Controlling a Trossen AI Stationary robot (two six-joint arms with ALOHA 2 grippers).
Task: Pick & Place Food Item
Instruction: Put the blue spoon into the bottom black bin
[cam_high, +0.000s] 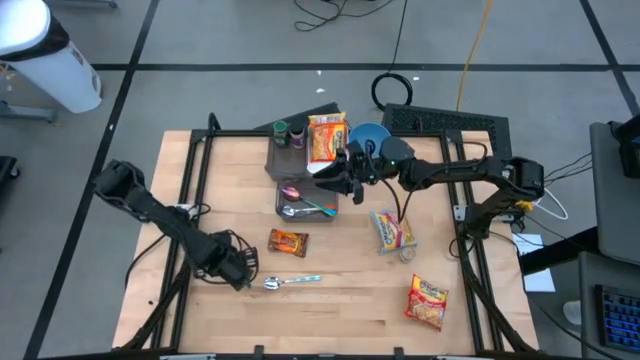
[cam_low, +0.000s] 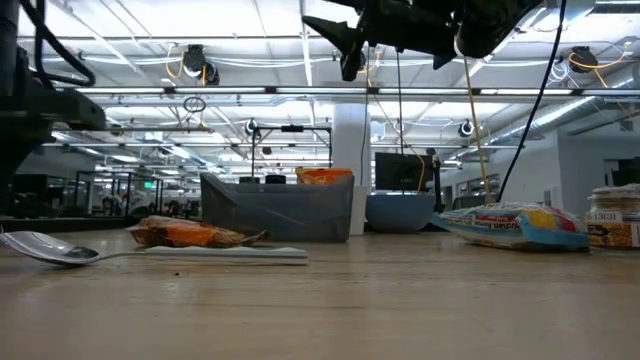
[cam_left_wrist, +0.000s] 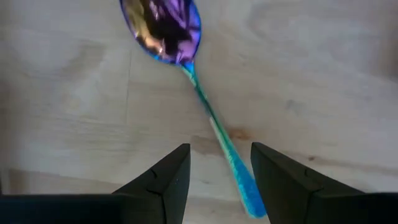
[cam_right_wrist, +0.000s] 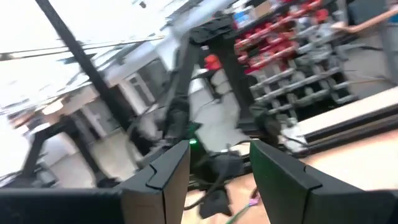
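**Left gripper over the spoon, food not yet in hand**

Landmark: grey plastic bin (cam_low: 280, 212) at the far middle of the table.

- My left gripper (cam_left_wrist: 214, 169) sits on the near-left side of the bin, low over the wood. Jaws are parted and hold nothing. The handle of the iridescent metal spoon with the blue handle (cam_left_wrist: 186, 62) runs up between my fingertips, with the bowl out ahead.
- My right gripper (cam_high: 354, 186) hangs high over the bin's right edge. Its jaws are parted and empty, and it points out toward the room.
- Food: the flat orange snack wrapper (cam_high: 287, 241) lies just in front of the bin, a little way from my left gripper. The yellow-and-blue noodle packet (cam_high: 392, 230) is to the bin's near right. The red-and-yellow packet (cam_high: 427, 300) is farther out the same way. An orange packet (cam_high: 326, 138) stands at the back of the bin.

Doing it well, as I judge it: a spoon is no food item. I would leave it alone, move the left gripper toward the bin to the orange wrapper, and come down square across its short side. The jaws should stay wide until they straddle it, because a flat foil pack slips.

Views: the left wrist view alone shows the handle between my fingers. The high view alone shows how all the packets are laid out. The low view shows the right gripper well clear of the table.
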